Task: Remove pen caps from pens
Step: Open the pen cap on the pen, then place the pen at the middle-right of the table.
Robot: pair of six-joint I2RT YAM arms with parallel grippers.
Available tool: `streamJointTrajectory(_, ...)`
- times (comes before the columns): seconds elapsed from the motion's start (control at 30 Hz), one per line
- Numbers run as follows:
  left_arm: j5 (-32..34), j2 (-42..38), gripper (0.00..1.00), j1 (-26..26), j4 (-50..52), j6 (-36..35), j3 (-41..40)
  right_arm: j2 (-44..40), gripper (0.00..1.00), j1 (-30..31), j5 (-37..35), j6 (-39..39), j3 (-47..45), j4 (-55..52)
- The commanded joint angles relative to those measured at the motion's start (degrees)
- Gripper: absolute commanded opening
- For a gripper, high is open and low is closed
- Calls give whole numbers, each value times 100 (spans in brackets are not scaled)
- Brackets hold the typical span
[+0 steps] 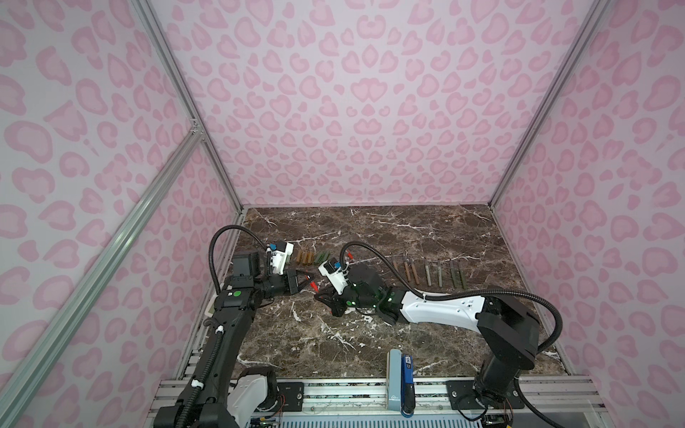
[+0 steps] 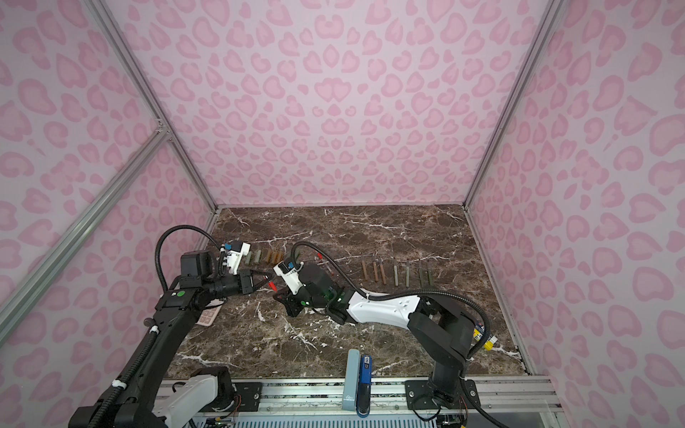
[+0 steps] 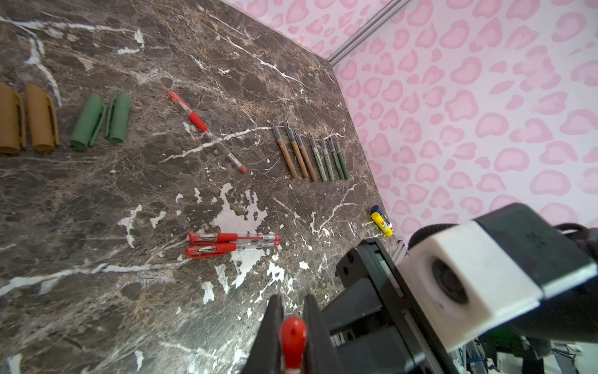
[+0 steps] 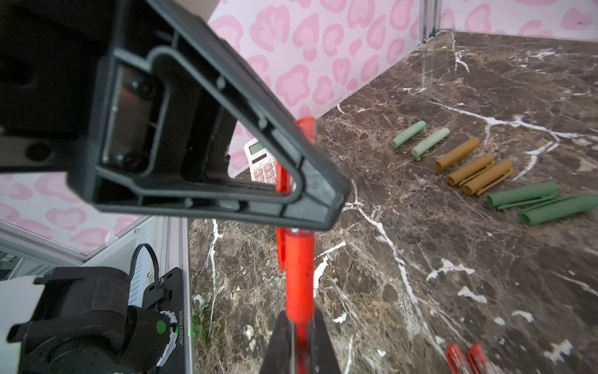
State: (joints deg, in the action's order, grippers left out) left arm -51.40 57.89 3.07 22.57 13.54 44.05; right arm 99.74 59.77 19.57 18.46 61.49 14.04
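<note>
A red pen (image 4: 300, 275) hangs above the table, stretched between my two grippers. My left gripper (image 3: 293, 306) is shut on its red pen cap (image 3: 293, 338); in both top views it sits at the left (image 1: 309, 282) (image 2: 267, 282). My right gripper (image 4: 299, 320) is shut on the pen's body, just right of the left one (image 1: 321, 296). A left finger (image 4: 307, 200) hides the pen's middle. Loose pen caps lie in a row: pale green (image 4: 408, 134), tan (image 4: 469, 168), dark green (image 4: 524, 194). Uncapped pens (image 3: 310, 155) lie in a row at the right (image 1: 426, 274). Two capped red pens (image 3: 233, 243) lie side by side.
Another red pen (image 3: 207, 131) lies alone mid-table. A pink calculator (image 2: 209, 317) rests by the left wall under the left arm. A yellow-and-blue box (image 3: 382, 221) sits by the right wall. A blue stapler-like object (image 1: 406, 374) stands at the front edge.
</note>
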Motion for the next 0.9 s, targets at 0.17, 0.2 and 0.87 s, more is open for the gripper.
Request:
streamJointTrajectory(0.17,420,18,4,105,-853,-123,239,-266,0,-76,-51,79,-411,-1106)
streamJointTrajectory(0.2,407,21,4,106,-832,-140,237,-353,0,-96,-33,64,-462,-1110)
streamJointTrajectory(0.87,2562,815,4,10,830,-1560,390,-3110,0,-2432,-976,-310,-1753,-3637)
